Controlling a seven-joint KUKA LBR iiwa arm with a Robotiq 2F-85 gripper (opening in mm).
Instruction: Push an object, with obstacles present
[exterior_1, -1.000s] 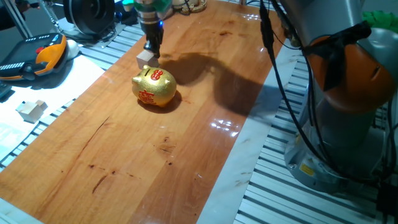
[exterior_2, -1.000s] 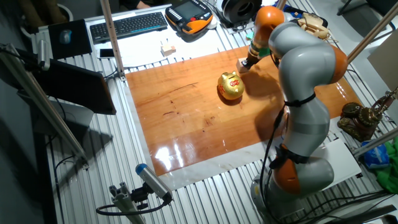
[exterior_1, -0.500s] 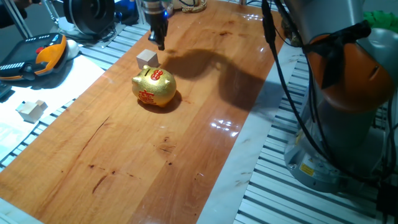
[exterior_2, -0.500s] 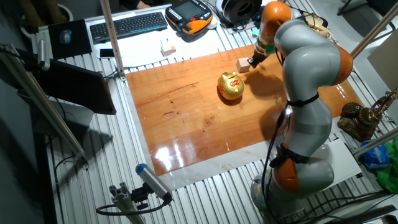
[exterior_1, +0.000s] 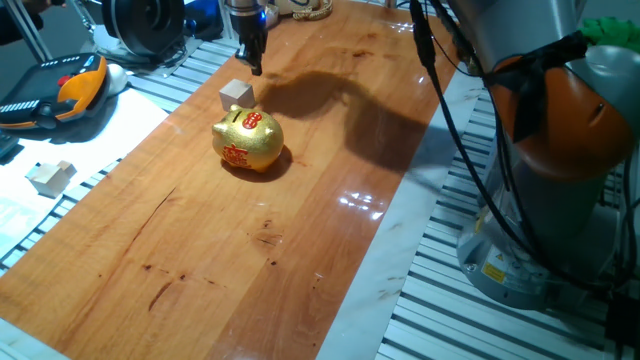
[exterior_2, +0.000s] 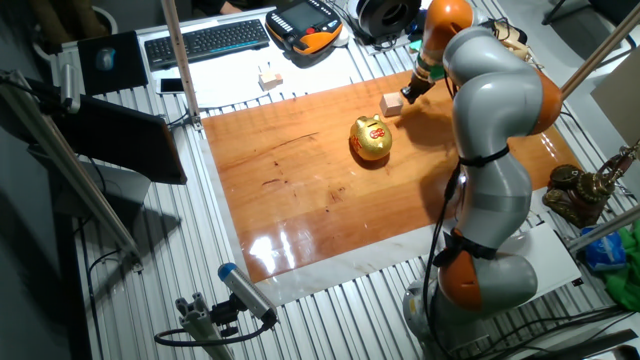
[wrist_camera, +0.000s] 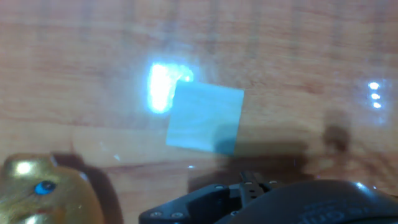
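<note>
The small pale beige cube (exterior_1: 237, 93) rests on the wooden board (exterior_1: 300, 230), just beyond the golden piggy bank (exterior_1: 248, 141), with a narrow gap between them. My gripper (exterior_1: 254, 64) hangs a little above and behind the cube, not touching it, with its fingers together and empty. In the other fixed view the cube (exterior_2: 391, 104) lies between the gripper (exterior_2: 411, 90) and the piggy bank (exterior_2: 371, 138). The hand view looks down on the cube (wrist_camera: 205, 118); the piggy bank's head (wrist_camera: 43, 190) shows at the lower left and the dark fingers (wrist_camera: 249, 186) at the bottom edge.
A similar pale block (exterior_1: 50, 177) lies off the board on white paper at the left. An orange teach pendant (exterior_1: 60, 90) and a keyboard (exterior_2: 205, 40) lie beyond the board. The arm's base (exterior_1: 560, 150) stands at the right edge, with a brass ornament (exterior_2: 585, 195) nearby.
My gripper has lifted off the cube's far side and drawn back toward the board's far end. The cube and the piggy bank have stayed in place.
</note>
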